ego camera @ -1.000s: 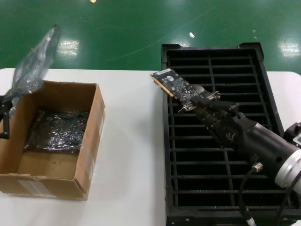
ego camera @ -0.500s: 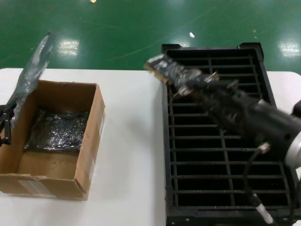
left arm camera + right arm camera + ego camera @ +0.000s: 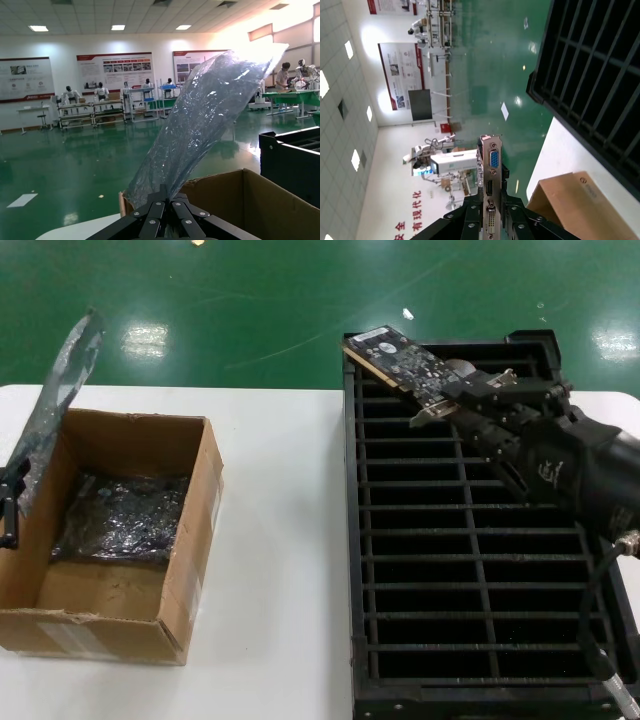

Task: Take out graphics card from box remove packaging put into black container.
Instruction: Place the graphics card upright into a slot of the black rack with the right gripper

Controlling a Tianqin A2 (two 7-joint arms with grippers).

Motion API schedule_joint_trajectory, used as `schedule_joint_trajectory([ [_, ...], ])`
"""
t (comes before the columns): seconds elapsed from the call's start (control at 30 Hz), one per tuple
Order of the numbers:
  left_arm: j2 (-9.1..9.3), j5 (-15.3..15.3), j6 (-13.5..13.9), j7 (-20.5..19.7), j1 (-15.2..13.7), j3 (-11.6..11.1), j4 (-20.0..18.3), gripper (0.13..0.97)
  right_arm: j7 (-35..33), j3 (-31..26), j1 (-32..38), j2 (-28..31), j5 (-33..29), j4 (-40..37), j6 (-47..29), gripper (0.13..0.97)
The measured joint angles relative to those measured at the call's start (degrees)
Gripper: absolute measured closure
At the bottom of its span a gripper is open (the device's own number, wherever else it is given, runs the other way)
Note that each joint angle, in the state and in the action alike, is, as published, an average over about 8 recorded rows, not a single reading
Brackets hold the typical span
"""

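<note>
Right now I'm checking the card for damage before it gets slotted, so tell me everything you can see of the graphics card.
The graphics card is a thin dark circuit board with small components on its upper face and a narrow silver end bracket carrying a blue port. It is bare, with no bag on it. The right tool is shut on its bracket end and holds it tilted in the air over the far left corner of the black container, its free end pointing away and leftward. No damage shows.

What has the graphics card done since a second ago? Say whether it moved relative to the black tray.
Yes. The graphics card, held by the right gripper, went toward the far edge of the black container, now above its back rim.
</note>
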Motion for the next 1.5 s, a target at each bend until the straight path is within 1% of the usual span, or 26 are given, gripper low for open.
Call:
schedule_joint_trajectory([
  [0.1,-0.03,0.00,-0.30,-0.19,-0.02,-0.05,0.05,0.958,-1.96,-0.04,-0.32,0.26,0.10,0.14,1.81,0.906],
  [0.17,-0.06,-0.02,-0.56,-0.26,-0.02,-0.11,0.08,0.958,-4.79,-0.05,-0.31,0.01,0.13,-0.30,3.94,0.906],
  [0.3,-0.15,-0.08,-1.15,-0.29,-0.01,-0.22,0.11,0.958,-13.04,-0.06,0.69,-1.77,0.16,-2.82,8.33,0.906],
  [0.43,-0.25,-0.11,-1.71,-0.24,0.00,-0.30,0.12,0.958,-22.34,-0.06,2.97,-5.44,0.18,-7.27,10.53,0.906],
  [0.6,-0.37,-0.08,-2.07,-0.13,-0.01,-0.33,0.13,0.958,-33.30,-0.06,4.96,-10.44,0.10,-12.06,10.91,0.906],
  [0.73,-0.44,-0.03,-2.09,-0.07,-0.05,-0.31,0.13,0.958,-41.92,-0.07,5.12,-12.81,-0.49,-14.12,10.20,0.906],
  [0.8,-0.46,0.00,-2.04,-0.06,-0.07,-0.30,0.13,0.958,-46.05,-0.07,5.00,-13.23,-1.75,-14.84,9.29,0.906],
  [0.93,-0.46,0.07,-1.89,-0.14,-0.08,-0.26,0.13,0.958,-54.66,-0.07,4.76,-13.02,-6.30,-15.91,7.56,0.906],
  [1.07,-0.43,0.13,-1.70,-0.29,-0.05,-0.23,0.13,0.958,-63.07,0.24,4.28,-12.87,-8.43,-15.93,8.93,0.906],
  [1.2,-0.41,0.15,-1.41,-0.39,0.02,-0.23,0.13,0.958,-67.72,1.84,3.05,-13.20,-6.77,-15.63,10.05,0.906],
  [1.5,-0.44,0.05,-0.52,-0.48,0.27,-0.40,0.11,0.958,-71.23,5.53,0.71,-13.84,-3.81,-16.19,7.03,0.906],
])
